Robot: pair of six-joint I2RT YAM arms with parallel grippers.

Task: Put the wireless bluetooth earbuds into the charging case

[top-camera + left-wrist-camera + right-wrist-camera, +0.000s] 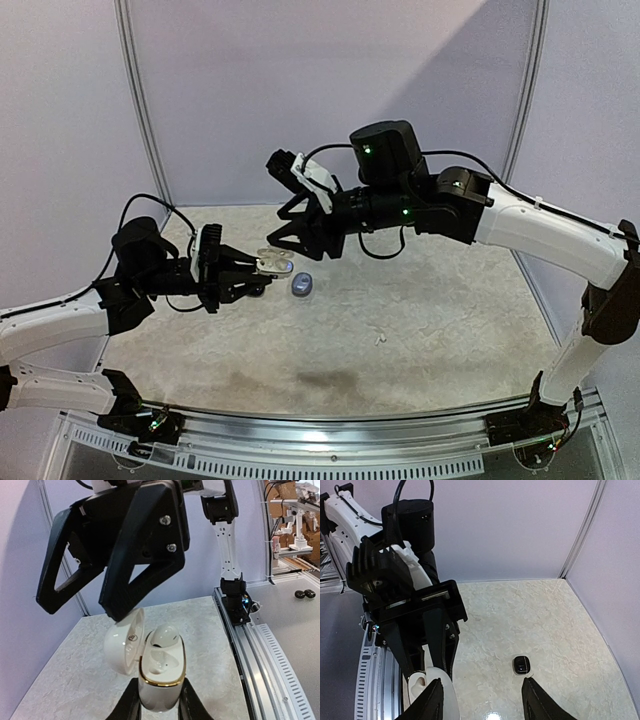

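**One bud seated, one socket bare**

Our left pincer (159, 707) is clamped on the lower body of the white, gold-rimmed charging case (159, 690) and holds it upright above the desk (420, 300). The lid (122, 642) is swung open to the left. Our right pincer (485, 700) hangs directly above the case with its jaws parted and nothing between them. One black finger (142, 550) reaches down to the lid's top edge; we cannot tell whether it touches.

Inside the case a white earbud (165, 636) sits in the far socket. It looks slightly proud of the well, so we judge it may want a press to settle. The near socket (161, 667) shows bare.

Further out, a dark pebble-shaped thing (521, 664) lies on the desk, well apart from both arms. A pale speck (381, 338) nearer the front may be a loose earbud, but it is too small to tell.

By our reckoning this case is half filled: a second bud must be fetched and seated.
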